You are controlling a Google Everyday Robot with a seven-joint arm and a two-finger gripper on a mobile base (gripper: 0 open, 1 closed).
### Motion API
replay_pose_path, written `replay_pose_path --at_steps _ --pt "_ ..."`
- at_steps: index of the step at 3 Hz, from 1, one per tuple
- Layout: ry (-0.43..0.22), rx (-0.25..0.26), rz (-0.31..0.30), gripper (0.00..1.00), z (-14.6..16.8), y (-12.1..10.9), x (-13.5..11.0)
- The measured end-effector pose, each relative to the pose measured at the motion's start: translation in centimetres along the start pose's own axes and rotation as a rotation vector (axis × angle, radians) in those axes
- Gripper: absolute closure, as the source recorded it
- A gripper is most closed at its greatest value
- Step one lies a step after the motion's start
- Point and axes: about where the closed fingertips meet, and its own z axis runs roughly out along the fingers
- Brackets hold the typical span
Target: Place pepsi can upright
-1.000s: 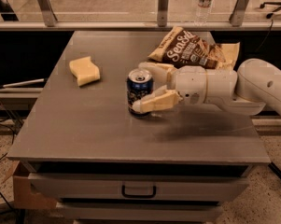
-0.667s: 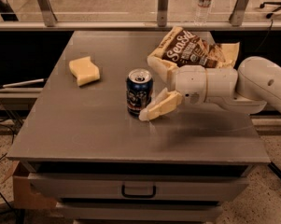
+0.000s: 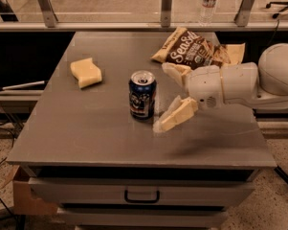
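Grey table (image 3: 86, 128) — pepsi can (image 3: 142, 95) upright; gripper (image 3: 162, 97) beside, jaws apart.

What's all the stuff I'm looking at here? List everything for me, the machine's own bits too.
pepsi can: one, dark blue with a silver top, upright near the table's middle
sponge: one, yellow, on the left part of the table
chip bag: one, brown, at the far right of the table
water bottle: one, clear, on the ledge behind the table
table: one, grey, carrying the can, sponge and bag
drawers: at least two, grey, the upper with a dark handle, under the tabletop at the front
cardboard box: one, brown, on the floor below the table's left corner
arm: one, white, reaching in from the right
gripper: one, tan fingers open, just right of the can, not gripping it
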Motion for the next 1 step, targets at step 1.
replay_pose_path --at_steps 1 --pt "0.032 0.005 -0.007 0.00 -0.28 0.06 0.31"
